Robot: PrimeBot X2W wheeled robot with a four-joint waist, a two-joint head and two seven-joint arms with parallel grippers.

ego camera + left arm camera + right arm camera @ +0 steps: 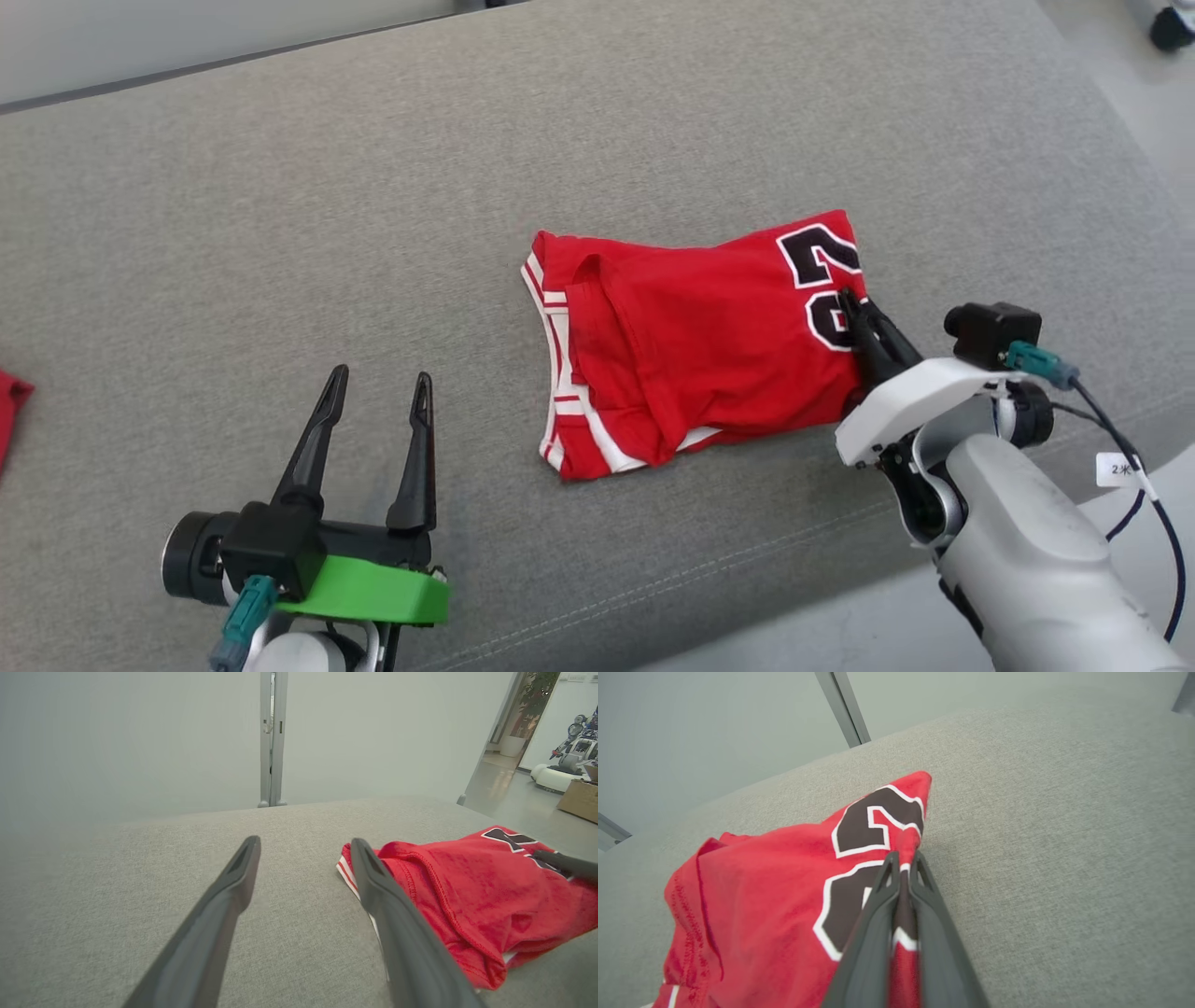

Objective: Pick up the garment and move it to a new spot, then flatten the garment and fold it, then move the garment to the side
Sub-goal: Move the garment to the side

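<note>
The garment (695, 345) is a red jersey with white trim and a black number, lying folded into a rough rectangle on the grey cushion (373, 187). My right gripper (851, 303) is shut on the garment's right edge, over the number; red cloth (903, 896) is pinched between its two fingers. In the left wrist view the garment (467, 891) sits to the right of my fingers. My left gripper (378, 381) stands open over bare cushion, left of the garment and apart from it, with nothing between its fingers.
A scrap of another red cloth (11, 401) lies at the cushion's far left edge. The cushion's front edge (747, 597) runs just below the garment. Beyond the cushion stand a pale wall, a grey post (272, 737) and a cardboard box (579, 800).
</note>
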